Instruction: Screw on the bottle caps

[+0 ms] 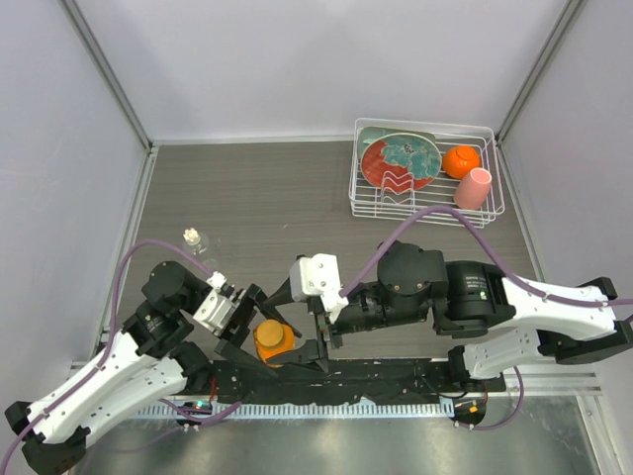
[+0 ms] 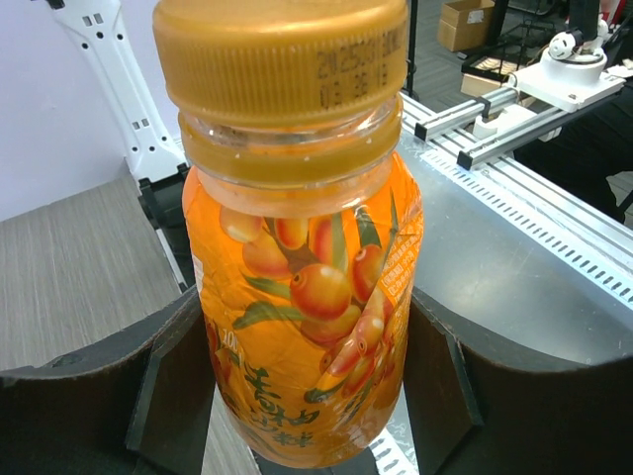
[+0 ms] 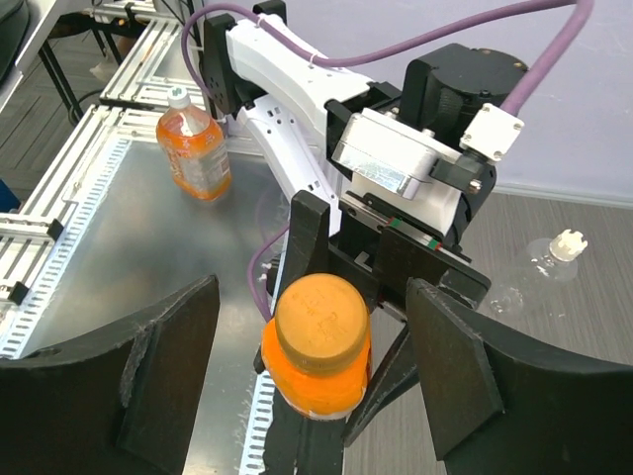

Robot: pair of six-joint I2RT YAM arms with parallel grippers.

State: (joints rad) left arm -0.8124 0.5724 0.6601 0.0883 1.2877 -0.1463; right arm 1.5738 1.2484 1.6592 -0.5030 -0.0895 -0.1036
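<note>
Grip on the orange bottle (image 2: 307,287) comes from your left gripper (image 1: 261,334). Its jaws are closed against the bottle's sides, holding it roughly upright near the front edge of the table (image 1: 257,188), likely so the body cannot spin while the top is turned. The orange cap (image 2: 282,59) sits on the neck, but I cannot tell whether it is tight.

Your right gripper (image 3: 315,332) is still short of that cap with its jaws spread wide, holding nothing. I judge it is to move in, close and twist.

The clear bottle (image 1: 195,238) lies well apart, beyond your left arm, with a cream-white cap (image 3: 567,240) seemingly on its neck. A white-capped orange drink (image 3: 195,148) stands on the metal surface, and the dish rack (image 1: 425,122) sits far right; neither interferes. Watch the left fingers just below the cap, because they crowd your right jaws.
</note>
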